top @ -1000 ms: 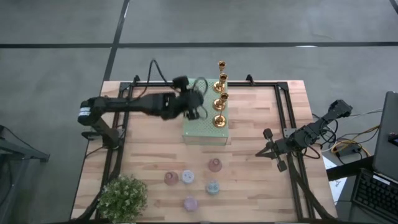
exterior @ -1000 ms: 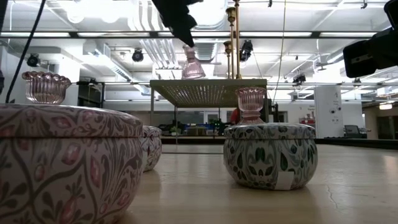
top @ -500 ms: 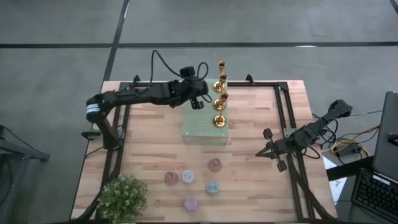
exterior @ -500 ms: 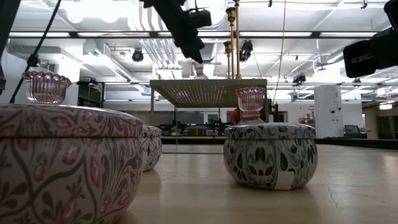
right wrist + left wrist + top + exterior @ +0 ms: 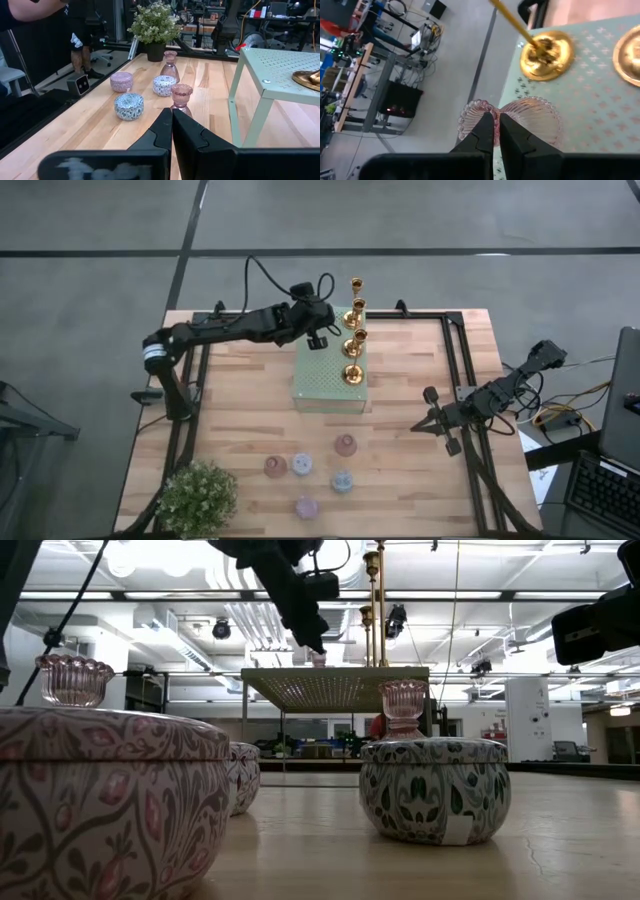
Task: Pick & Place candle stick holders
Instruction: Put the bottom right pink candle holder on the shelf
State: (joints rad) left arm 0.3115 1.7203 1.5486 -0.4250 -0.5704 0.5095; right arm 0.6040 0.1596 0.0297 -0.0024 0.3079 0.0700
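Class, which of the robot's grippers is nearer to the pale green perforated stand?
Left. The left gripper is over the stand, at its far edge, holding a pink glass holder. The right gripper waits off to the stand's right.

I count three gold candle stick holders (image 5: 351, 372) on the one green block (image 5: 325, 385) far back, three pink glass holders (image 5: 346, 445), three patterned round tins (image 5: 302, 465) near me, and one potted plant (image 5: 198, 495) near left.
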